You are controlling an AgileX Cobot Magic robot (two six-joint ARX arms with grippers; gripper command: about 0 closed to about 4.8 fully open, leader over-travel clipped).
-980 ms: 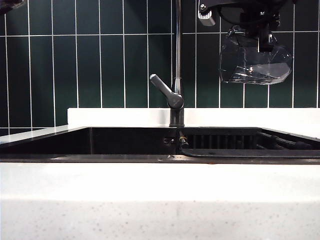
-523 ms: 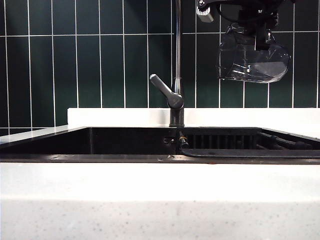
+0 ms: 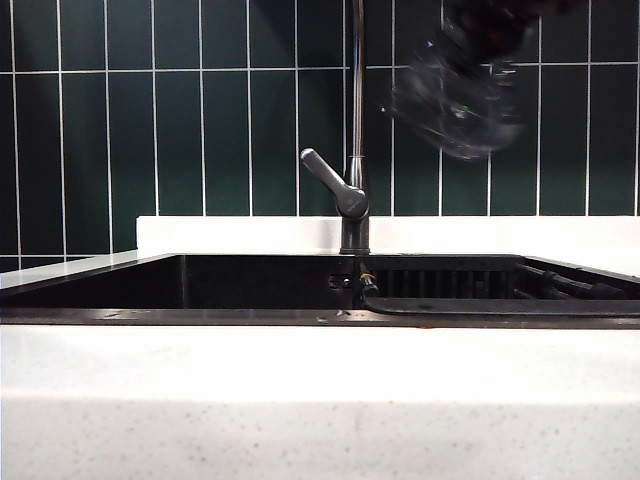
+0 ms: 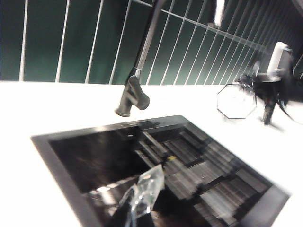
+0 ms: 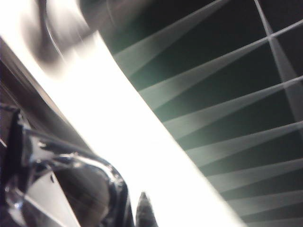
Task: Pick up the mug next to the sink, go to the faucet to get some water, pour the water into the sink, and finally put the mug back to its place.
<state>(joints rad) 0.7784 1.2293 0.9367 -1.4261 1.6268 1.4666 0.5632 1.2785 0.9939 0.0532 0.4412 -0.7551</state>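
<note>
The clear glass mug (image 3: 455, 100) hangs blurred and tilted high up, just right of the faucet (image 3: 355, 120) pipe, above the black sink (image 3: 250, 283). My right gripper (image 3: 490, 22) is shut on the mug from the side. The right wrist view shows the mug's rim (image 5: 66, 177) against my right gripper (image 5: 130, 209). In the left wrist view, the mug (image 4: 236, 100) and the right gripper (image 4: 268, 92) show beyond the faucet (image 4: 135, 92). My left gripper (image 4: 142, 198) is shut, its glinting fingers over the sink (image 4: 45, 143); it is out of the exterior view.
The grey lever handle (image 3: 330, 180) points left from the faucet base. A ribbed black rack (image 3: 440, 280) fills the sink's right half. White speckled counter (image 3: 300, 400) runs along the front, and dark green wall tiles (image 3: 150, 120) stand behind.
The mug has swung left towards the faucet pipe and tipped, now motion-blurred. The dark bit of the left arm at the top left corner has left the exterior view.
</note>
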